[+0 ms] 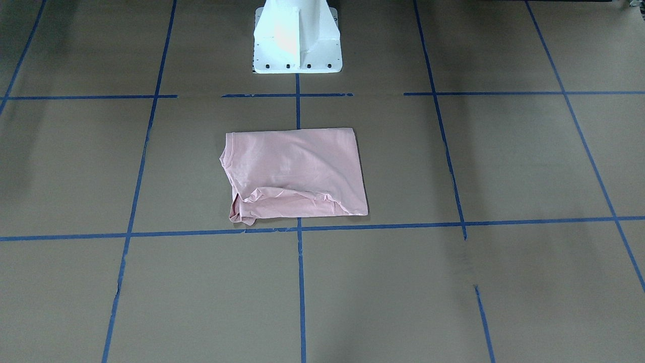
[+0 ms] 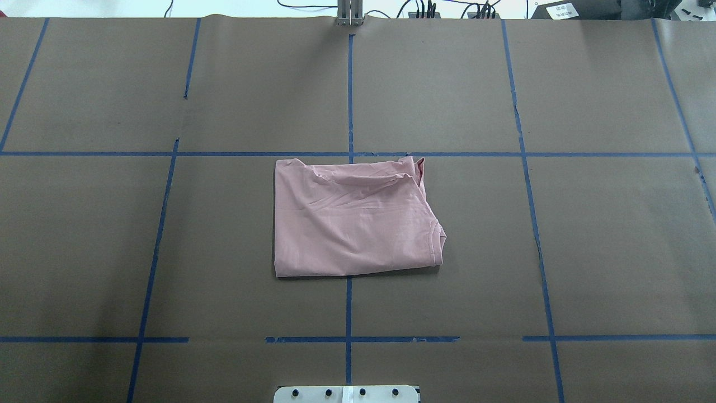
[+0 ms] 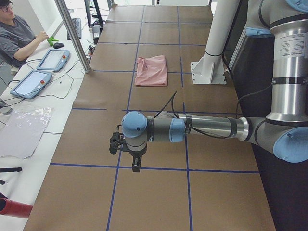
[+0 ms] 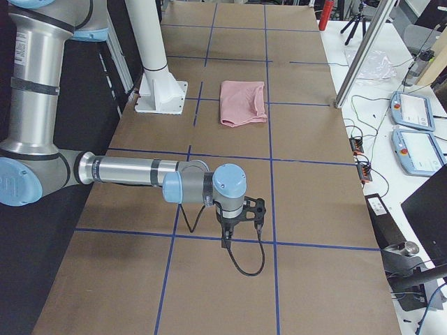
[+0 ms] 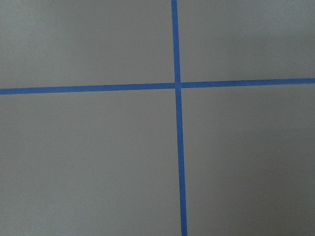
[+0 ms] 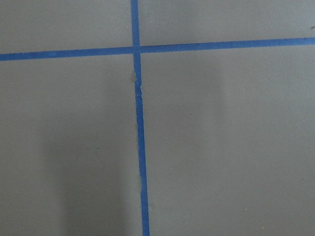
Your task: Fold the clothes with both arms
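Observation:
The pale pink T-shirt [image 1: 295, 174] lies folded into a rough rectangle at the table's middle, in front of the pedestal; its print is hidden. It also shows in the overhead view [image 2: 352, 218] and in both side views [image 3: 151, 70] [image 4: 242, 102]. Both arms are held far out to the table's ends, away from the shirt. The left gripper [image 3: 136, 166] points down over bare table and shows only in the exterior left view. The right gripper [image 4: 225, 242] points down likewise and shows only in the exterior right view. I cannot tell whether either is open or shut. Both wrist views show only brown paper and blue tape.
The white pedestal base [image 1: 297, 40] stands behind the shirt. Blue tape lines [image 2: 349, 95] grid the brown paper cover. An operator [image 3: 19, 36] sits beyond the far edge with teach pendants [image 3: 31, 82], cables and a plastic sheet [image 3: 24, 130].

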Action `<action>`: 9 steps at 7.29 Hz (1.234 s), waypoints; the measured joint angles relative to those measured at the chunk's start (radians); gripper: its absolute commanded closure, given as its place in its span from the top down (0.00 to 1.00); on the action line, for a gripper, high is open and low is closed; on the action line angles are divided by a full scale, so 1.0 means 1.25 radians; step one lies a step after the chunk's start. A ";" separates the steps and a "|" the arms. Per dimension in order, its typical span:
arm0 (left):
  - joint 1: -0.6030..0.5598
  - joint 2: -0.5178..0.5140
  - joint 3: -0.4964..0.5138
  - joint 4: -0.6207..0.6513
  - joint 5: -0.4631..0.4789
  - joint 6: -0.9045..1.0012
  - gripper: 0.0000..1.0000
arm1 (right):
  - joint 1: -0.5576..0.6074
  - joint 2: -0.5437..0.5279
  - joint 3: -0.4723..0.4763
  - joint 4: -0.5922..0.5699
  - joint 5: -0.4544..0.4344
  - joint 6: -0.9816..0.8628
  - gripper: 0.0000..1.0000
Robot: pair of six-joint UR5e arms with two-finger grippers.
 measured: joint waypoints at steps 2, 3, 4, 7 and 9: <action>0.000 -0.001 -0.005 -0.001 0.000 0.002 1.00 | -0.001 0.000 0.000 0.001 0.000 0.000 1.00; 0.000 -0.001 -0.007 -0.001 0.000 0.003 1.00 | -0.001 0.000 0.001 0.001 0.000 0.000 1.00; 0.000 -0.001 -0.007 -0.001 0.000 0.003 1.00 | -0.001 0.000 0.002 0.002 0.000 -0.001 1.00; 0.000 -0.002 -0.010 -0.001 0.000 0.003 1.00 | -0.003 0.002 0.006 0.002 0.000 -0.001 1.00; 0.000 -0.003 -0.011 -0.001 -0.001 0.003 1.00 | -0.004 0.002 0.007 0.002 0.000 -0.001 1.00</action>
